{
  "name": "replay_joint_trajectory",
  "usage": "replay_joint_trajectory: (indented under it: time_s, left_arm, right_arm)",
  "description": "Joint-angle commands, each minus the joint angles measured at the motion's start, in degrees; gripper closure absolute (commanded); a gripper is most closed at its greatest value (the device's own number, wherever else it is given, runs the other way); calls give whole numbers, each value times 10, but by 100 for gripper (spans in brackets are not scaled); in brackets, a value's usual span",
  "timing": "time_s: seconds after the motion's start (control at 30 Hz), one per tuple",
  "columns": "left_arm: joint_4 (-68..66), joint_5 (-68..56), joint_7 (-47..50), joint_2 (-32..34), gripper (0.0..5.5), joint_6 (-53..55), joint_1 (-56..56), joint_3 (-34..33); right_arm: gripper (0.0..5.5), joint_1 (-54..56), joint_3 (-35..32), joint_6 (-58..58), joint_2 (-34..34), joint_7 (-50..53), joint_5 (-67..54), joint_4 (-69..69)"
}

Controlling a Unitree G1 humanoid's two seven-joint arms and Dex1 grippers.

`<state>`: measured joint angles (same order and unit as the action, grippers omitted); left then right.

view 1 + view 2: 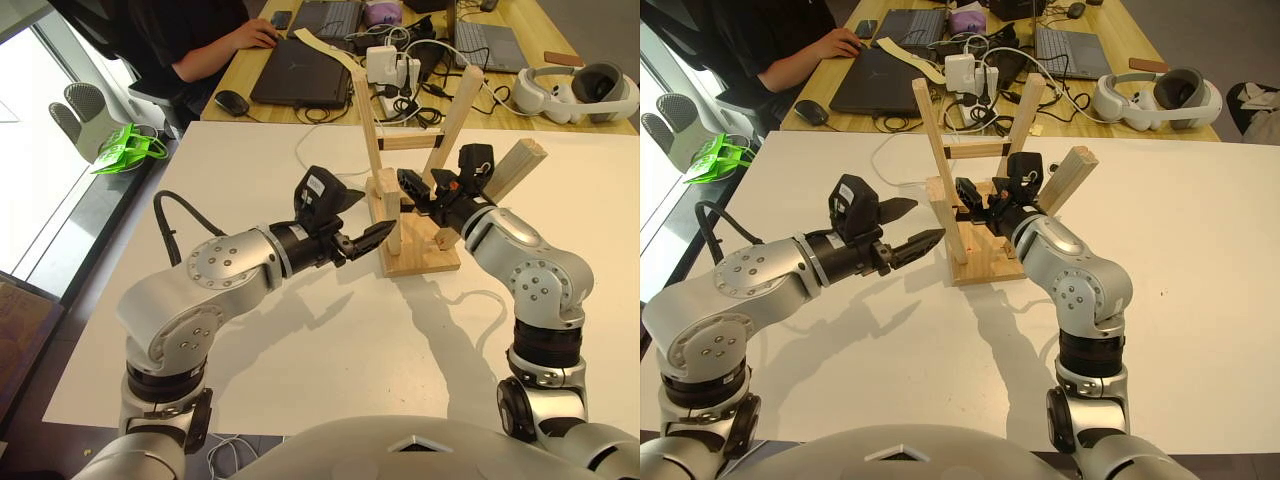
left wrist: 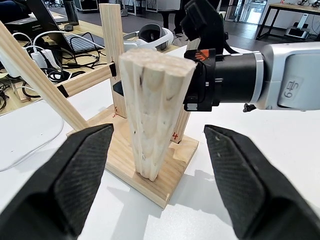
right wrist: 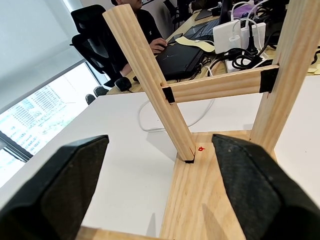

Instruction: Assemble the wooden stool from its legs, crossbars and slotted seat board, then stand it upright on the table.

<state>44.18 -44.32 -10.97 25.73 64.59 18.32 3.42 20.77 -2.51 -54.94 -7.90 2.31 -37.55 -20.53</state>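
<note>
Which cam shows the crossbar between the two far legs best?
Right wrist view: the crossbar is close up, both joint ends visible. Left wrist view shows it farther back, past the near leg; the eye views show it whole but small.

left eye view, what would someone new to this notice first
The upturned stool in mid-table: its seat board lies flat on the white table, legs stick up, and a crossbar joins the two far legs. The left gripper and right gripper, both open, sit on either side of it.
</note>
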Motion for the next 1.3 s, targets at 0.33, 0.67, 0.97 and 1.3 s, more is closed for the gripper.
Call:
replay_joint_trajectory:
  time_s: [0.33, 0.67, 0.97, 1.3]
  left_arm:
    - [-47, 59, 16, -44, 215, -22, 50, 26]
    - [-61, 80, 7, -43, 215, -29, 52, 22]
    - [-110, 115, 9, -55, 215, -42, 88, 25]
    - [-129, 138, 4, -77, 215, -50, 111, 25]
  right_arm:
    - [165, 0, -22, -80, -26, -49, -23, -12]
    - [165, -4, -25, -104, -45, -93, -42, -27]
    - [165, -5, -16, -109, -60, -112, -33, -32]
    - [165, -38, 108, -40, -162, -185, 60, -47]
